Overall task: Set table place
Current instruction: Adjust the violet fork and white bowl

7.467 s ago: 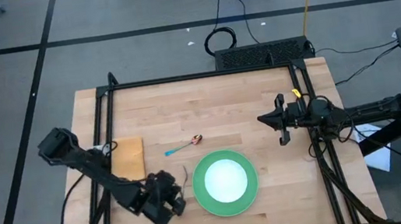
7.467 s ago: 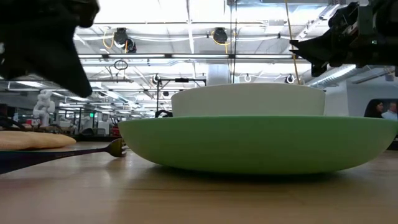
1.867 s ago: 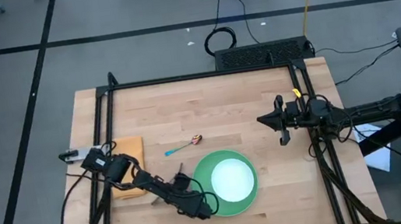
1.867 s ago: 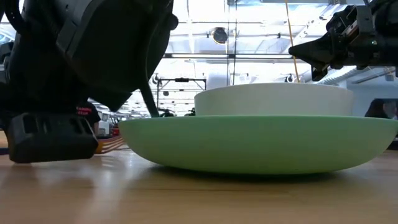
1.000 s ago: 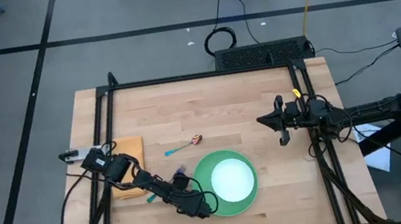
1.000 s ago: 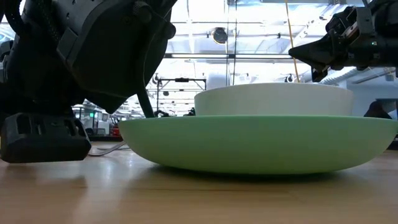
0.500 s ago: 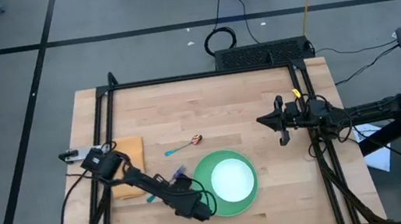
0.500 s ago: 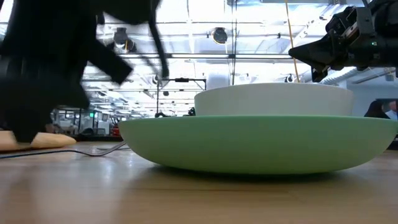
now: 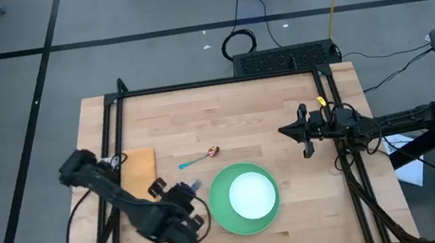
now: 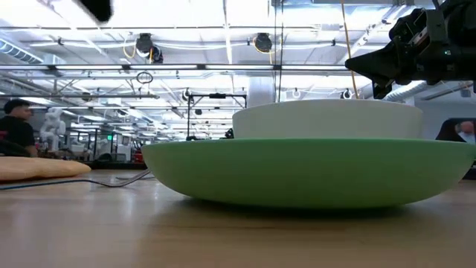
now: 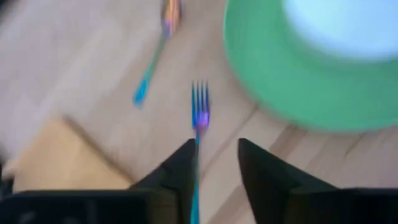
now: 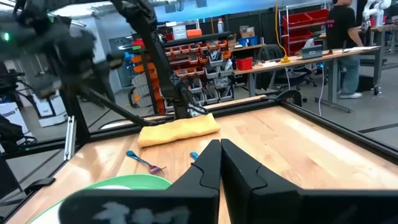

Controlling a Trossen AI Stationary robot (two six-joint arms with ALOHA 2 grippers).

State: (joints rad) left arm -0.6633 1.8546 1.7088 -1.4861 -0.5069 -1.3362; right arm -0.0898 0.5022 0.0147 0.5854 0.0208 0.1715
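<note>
The green plate lies on the table near the front edge, and the white bowl stands in it; both fill the low view. The blue-handled fork lies flat on the wood just left of the plate, its tines toward the far side. My left gripper hangs open above the fork's handle and touches nothing; its two fingers show on either side of the handle in the left wrist view. The spoon and the tan cloth lie farther back. My right gripper is shut and empty, above the table's right side.
The table's black frame runs around the top. Bare wood lies right of the plate and across the far half. A black cable coil lies on the floor behind. People and shelves show in the room beyond.
My left gripper has risen from the table beside the plate, leaving the low view. The fork stays flat on the wood left of the plate. The plate has not moved, but the bowl has shifted right on it.
</note>
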